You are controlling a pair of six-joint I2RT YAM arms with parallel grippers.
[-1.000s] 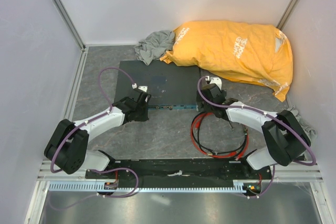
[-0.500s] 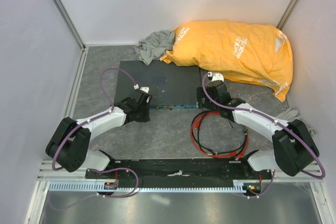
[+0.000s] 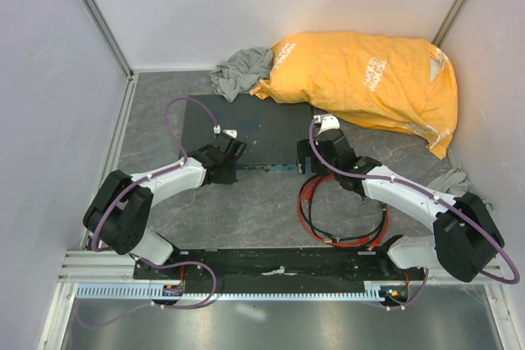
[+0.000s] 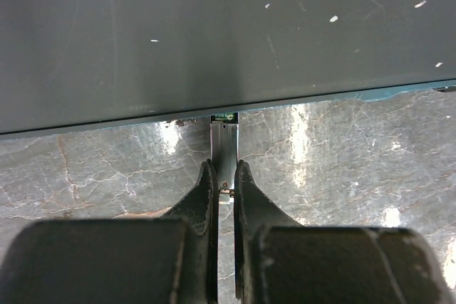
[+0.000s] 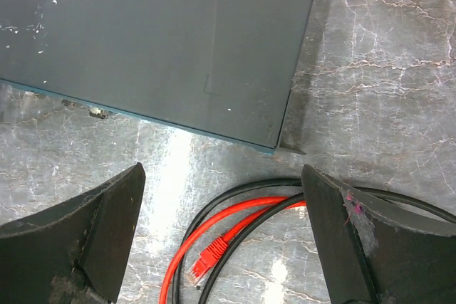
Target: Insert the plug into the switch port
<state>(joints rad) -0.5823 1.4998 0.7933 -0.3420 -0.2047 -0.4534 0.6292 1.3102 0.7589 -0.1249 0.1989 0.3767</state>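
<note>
The switch (image 3: 246,130) is a flat dark grey box with a blue-green front edge. Small port sockets (image 5: 96,112) show along that edge. The plug (image 5: 203,265), red with a clear tip, lies loose on the table at the end of the red cable (image 3: 308,202), below and between my right gripper's fingers. My right gripper (image 5: 222,170) hovers open and wide near the switch's front right corner (image 3: 310,157). My left gripper (image 4: 224,170) is shut on a small silvery metal piece (image 4: 225,140) that reaches the switch's front edge (image 4: 225,115). In the top view it (image 3: 230,157) sits at that edge.
A black cable (image 5: 214,211) coils alongside the red one. An orange bag (image 3: 369,79) and a grey cloth (image 3: 242,71) lie behind the switch. Another grey cloth (image 3: 467,182) is by the right wall. Walls close in on the left, right and back.
My left gripper has shifted a little right and forward along the switch's front edge. My right gripper has moved left toward the switch's front right corner, still open.
</note>
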